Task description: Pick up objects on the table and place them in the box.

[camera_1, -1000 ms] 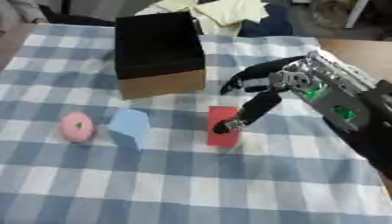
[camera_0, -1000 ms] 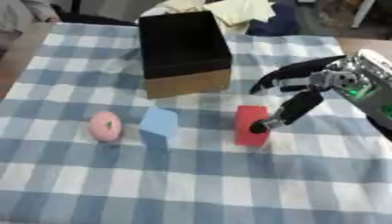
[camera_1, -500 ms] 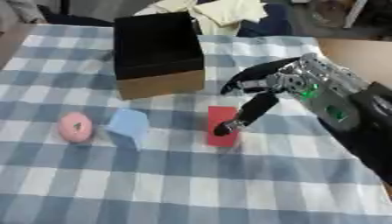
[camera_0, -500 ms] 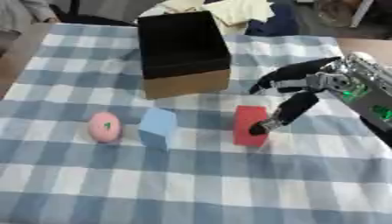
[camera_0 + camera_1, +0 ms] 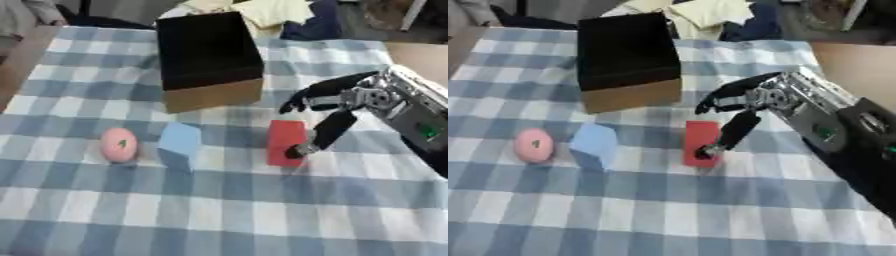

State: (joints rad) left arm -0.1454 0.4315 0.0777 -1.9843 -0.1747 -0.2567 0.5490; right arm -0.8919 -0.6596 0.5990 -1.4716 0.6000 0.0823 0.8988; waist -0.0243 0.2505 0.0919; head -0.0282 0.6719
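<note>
Red block [image 5: 285,142]: lying flat on the checked cloth [image 5: 227,210], right of centre, just near of the box. One digit of the right hand [image 5: 350,97] is held in front of its near side; the other fingers [image 5: 302,100] are held spread and slightly bent above the block's far end, apart from it. The block is not gripped or lifted.

Right hand: entered from the right edge, black with silver joints, a green patch seen on the forearm casing.

Blue block [image 5: 179,145]: set on the cloth left of the red block, well apart from it, one corner turned toward the near side.

Pink ball [image 5: 119,144]: set on the cloth just left of the blue block, a small dark mark seen on top.

Box [image 5: 210,62]: open, black inside, brown cardboard on the near wall, placed at the far centre of the cloth, tilted slightly askew. Nothing can be made out inside it.

Checked cloth: blue and white, spread over most of the table.

Cloths [image 5: 262,10]: pale yellow and dark blue pieces, heaped beyond the box at the far edge.

Left hand: shown in neither view.
</note>
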